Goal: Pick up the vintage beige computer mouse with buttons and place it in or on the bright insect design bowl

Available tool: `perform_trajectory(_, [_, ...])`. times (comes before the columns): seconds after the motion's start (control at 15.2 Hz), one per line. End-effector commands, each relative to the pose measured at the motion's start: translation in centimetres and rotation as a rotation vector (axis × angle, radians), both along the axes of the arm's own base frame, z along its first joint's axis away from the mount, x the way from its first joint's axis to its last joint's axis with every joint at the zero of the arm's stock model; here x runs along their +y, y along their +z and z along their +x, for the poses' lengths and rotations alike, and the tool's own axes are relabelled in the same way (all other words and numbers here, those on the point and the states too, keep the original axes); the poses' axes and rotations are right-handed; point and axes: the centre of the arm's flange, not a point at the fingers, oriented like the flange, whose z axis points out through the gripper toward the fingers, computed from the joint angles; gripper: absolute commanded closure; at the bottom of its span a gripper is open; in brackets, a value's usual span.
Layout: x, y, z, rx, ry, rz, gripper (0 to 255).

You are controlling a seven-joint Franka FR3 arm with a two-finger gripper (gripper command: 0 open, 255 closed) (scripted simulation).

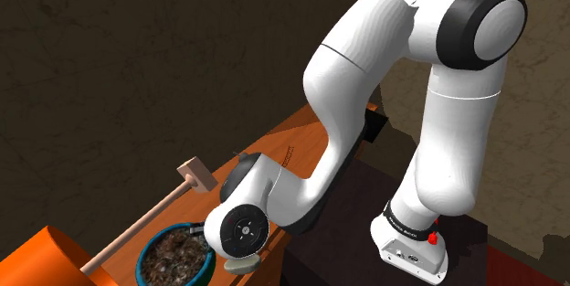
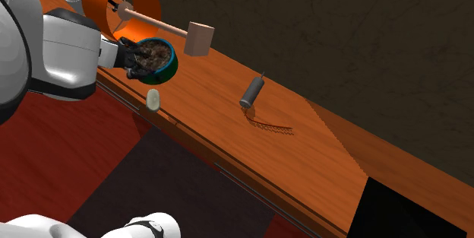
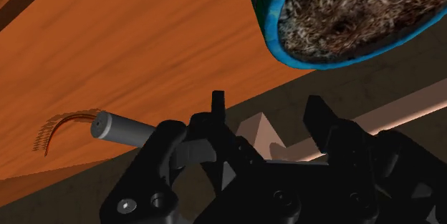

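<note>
The bowl [image 2: 161, 54] has a blue-green outside and a mottled brown inside; it stands on the orange wooden table [image 2: 228, 115] beside the mallet. My black gripper [image 2: 135, 60] hovers at the bowl's rim on the side nearest the table's edge. In the wrist view the gripper [image 3: 266, 112] is open, its fingers apart with nothing clasped, and the bowl [image 3: 351, 15] lies just ahead. The pale beige mouse [image 2: 154, 99] sits at the table's front edge, just below the gripper and apart from it. In the shoulder view the mouse [image 1: 242, 262] peeks out under my wrist, next to the bowl [image 1: 174, 259].
A wooden mallet [image 2: 199, 39] leans out of an orange cylinder [image 2: 121, 4] lying behind the bowl. A grey cylinder [image 2: 251, 92] and a thin brown comb-like thing [image 2: 270, 126] lie mid-table. A dark box [image 1: 374, 127] sits at the table's far end.
</note>
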Motion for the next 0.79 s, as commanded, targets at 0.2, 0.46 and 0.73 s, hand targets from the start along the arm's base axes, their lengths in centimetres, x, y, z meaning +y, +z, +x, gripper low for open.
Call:
perform_trajectory(0.2, [0.0,0.0,0.0,0.0,0.0,0.0,255])
perform_trajectory(0.46, [0.0,0.0,0.0,0.0,0.0,0.0,255])
perform_trajectory(0.73, [0.1,-1.6,0.8,0.055,-0.269,0.073,0])
